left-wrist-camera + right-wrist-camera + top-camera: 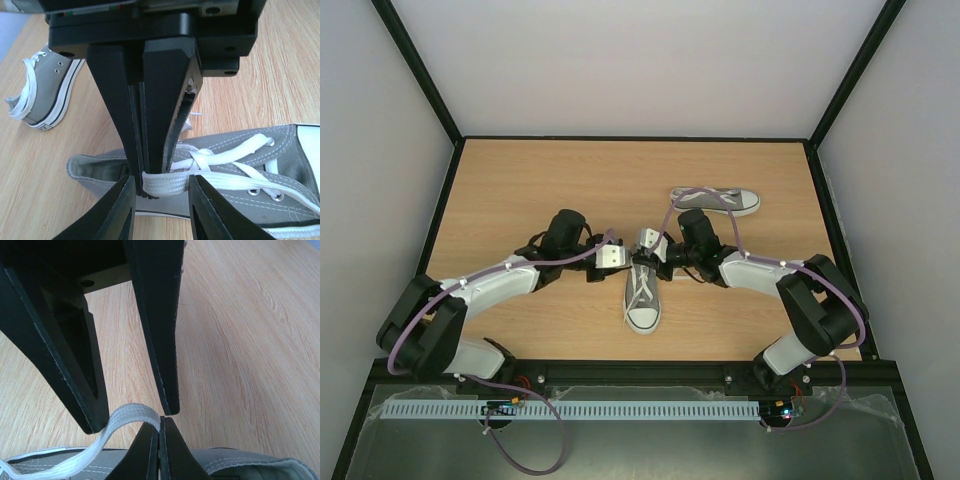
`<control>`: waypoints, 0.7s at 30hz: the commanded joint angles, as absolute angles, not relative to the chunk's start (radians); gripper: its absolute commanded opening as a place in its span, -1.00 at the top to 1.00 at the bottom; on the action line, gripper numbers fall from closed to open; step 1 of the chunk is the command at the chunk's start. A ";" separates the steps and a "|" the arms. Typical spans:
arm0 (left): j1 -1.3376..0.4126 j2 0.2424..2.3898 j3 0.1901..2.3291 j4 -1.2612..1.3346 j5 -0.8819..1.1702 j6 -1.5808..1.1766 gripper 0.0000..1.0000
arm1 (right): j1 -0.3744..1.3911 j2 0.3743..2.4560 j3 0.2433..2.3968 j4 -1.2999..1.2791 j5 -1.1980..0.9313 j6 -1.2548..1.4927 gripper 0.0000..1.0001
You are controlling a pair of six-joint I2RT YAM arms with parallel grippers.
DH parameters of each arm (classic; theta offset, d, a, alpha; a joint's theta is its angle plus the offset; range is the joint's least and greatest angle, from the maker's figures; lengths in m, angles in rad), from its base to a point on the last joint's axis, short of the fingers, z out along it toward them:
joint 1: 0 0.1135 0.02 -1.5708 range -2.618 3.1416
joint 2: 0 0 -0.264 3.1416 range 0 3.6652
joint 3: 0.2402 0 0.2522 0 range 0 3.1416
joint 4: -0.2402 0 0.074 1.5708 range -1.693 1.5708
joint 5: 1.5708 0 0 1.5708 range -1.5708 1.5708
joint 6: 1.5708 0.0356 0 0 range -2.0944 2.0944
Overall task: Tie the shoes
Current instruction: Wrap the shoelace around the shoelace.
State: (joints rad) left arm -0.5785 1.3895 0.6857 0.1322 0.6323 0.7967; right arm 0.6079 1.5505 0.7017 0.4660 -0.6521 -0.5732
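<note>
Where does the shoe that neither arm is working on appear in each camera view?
Top external: the far shoe lies right of centre, toward the far edge.
Left wrist: the far shoe is in the upper left corner.
Right wrist: not in it.
Shared landmark: the centre shoe, lower right in the left wrist view and along the bottom edge in the right wrist view.

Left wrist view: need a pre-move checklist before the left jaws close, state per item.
1. Right gripper jaws shut on lace: ok.
2. Lace runs between left gripper jaws: ok.
3. Left jaws clamped on lace: not ok, they stand apart.
4. Shoe upright on table: ok.
5. Second shoe apart from it: ok.
6. First knot formed: cannot tell.
</note>
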 commanded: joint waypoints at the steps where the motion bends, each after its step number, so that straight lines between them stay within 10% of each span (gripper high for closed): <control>1: -0.592 1.397 0.674 0.196 0.639 0.808 0.41 | 0.604 1.519 0.690 0.448 -0.684 -0.602 0.98; 7: -0.605 1.392 0.665 0.187 0.630 0.804 0.95 | 0.604 1.510 0.686 0.444 -0.673 -0.605 0.81; 21: -0.615 1.371 0.623 0.282 0.557 0.746 0.95 | 0.599 1.350 0.593 0.346 -0.513 -0.607 -0.25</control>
